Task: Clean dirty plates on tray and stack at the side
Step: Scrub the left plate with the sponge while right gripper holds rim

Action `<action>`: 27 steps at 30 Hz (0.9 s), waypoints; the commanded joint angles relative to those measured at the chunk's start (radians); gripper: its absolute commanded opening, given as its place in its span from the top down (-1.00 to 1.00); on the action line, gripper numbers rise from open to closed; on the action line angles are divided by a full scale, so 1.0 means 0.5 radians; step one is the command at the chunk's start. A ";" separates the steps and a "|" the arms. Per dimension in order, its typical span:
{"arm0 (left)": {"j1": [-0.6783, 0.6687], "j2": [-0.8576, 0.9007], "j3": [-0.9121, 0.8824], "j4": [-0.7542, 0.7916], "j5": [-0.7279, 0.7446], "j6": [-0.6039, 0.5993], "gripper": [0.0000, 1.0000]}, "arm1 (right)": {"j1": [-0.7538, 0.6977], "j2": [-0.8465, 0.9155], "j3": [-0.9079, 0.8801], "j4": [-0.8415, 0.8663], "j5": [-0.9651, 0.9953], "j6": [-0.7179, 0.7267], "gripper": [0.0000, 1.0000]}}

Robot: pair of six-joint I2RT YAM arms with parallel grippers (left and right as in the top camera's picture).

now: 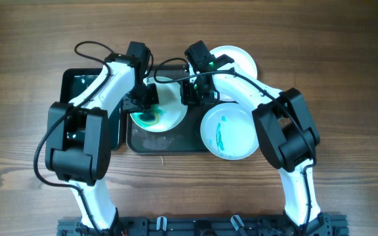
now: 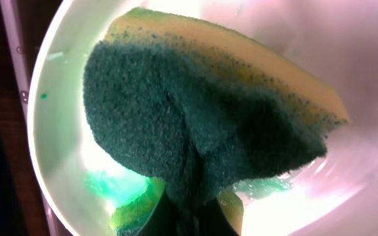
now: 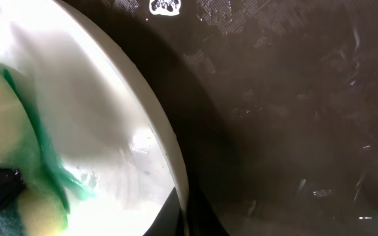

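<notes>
Left gripper (image 1: 144, 99) was clenched on a sponge (image 2: 195, 124), dark green scourer face toward the wrist camera, yellow foam behind it. The sponge was pressed onto the centre plate (image 1: 170, 105), at about 8 o'clock on that plate. A green smear (image 1: 149, 118) lay just under and beside the sponge; in the left wrist view the green wet patch showed below the sponge's lower edge.

The centre plate sat on the black tray (image 1: 169, 143), mid-table. Right gripper (image 1: 192, 93) was at the plate's 2 o'clock rim; in the right wrist view the white rim ran down between the dark fingers, so it was clamped on the rim. Dark tray floor filled the right side of that view.

Second plate (image 1: 238, 141) lay at 4 o'clock from the centre plate, overlapping the tray's right edge, with a green streak (image 1: 220, 134) on its left half. White plate (image 1: 241, 59), no marks visible, sat at 1 o'clock, partly under the right arm. Another black tray (image 1: 77, 82) was at 9 o'clock, mostly hidden by the left arm. All of it on the wooden table (image 1: 346, 65).
</notes>
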 commanded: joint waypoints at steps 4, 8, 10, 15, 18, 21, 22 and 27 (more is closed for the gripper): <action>-0.015 0.080 -0.126 0.098 0.277 0.135 0.92 | -0.006 0.060 -0.018 -0.011 -0.019 -0.037 0.91; -0.014 0.079 -0.126 0.297 1.132 0.611 0.92 | -0.006 0.060 -0.018 -0.011 -0.019 -0.038 0.91; -0.014 0.079 -0.126 0.392 1.205 0.620 0.92 | -0.006 0.060 -0.018 -0.012 -0.019 -0.038 0.91; -0.005 0.079 -0.125 0.507 0.432 0.156 0.92 | -0.006 0.060 -0.018 -0.012 -0.018 -0.038 0.91; -0.005 0.079 -0.125 0.391 -0.402 -0.233 0.92 | -0.006 0.060 -0.018 -0.011 -0.017 -0.037 0.91; -0.005 0.079 -0.125 0.224 -0.772 -0.378 0.92 | -0.006 0.060 -0.018 -0.011 -0.010 -0.037 0.91; -0.005 0.079 -0.125 0.193 -0.792 -0.378 0.92 | -0.006 0.060 -0.018 -0.011 -0.011 -0.037 0.91; -0.014 0.079 -0.119 0.100 -0.734 -0.329 0.92 | -0.006 0.060 -0.018 -0.011 -0.012 -0.037 0.91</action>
